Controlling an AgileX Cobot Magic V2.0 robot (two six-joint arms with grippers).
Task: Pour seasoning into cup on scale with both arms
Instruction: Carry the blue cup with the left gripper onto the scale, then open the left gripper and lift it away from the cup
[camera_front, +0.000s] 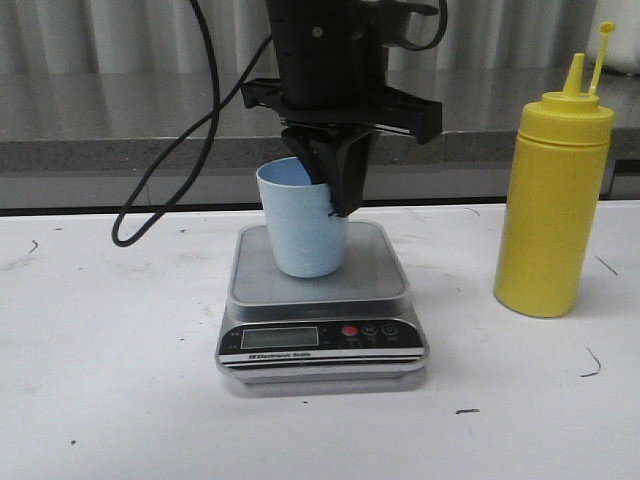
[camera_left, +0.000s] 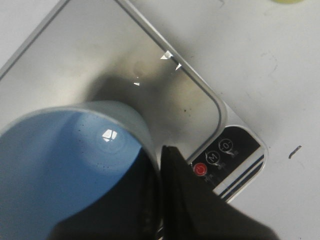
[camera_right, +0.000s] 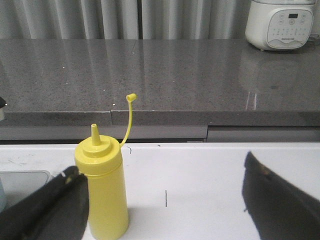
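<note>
The pale blue cup stands upright on the silver scale at the table's middle. My left gripper comes down from above and is shut on the cup's right rim, one finger inside and one outside. In the left wrist view the gripper pinches the wall of the cup above the scale platform; the cup looks empty. The yellow seasoning bottle stands upright to the right, cap hanging open. My right gripper is open wide and empty, with the bottle just inside its left finger.
A black cable loops down behind the scale at the left. A grey counter runs along the back, with a white rice cooker on it. The scale's corner shows beside the bottle.
</note>
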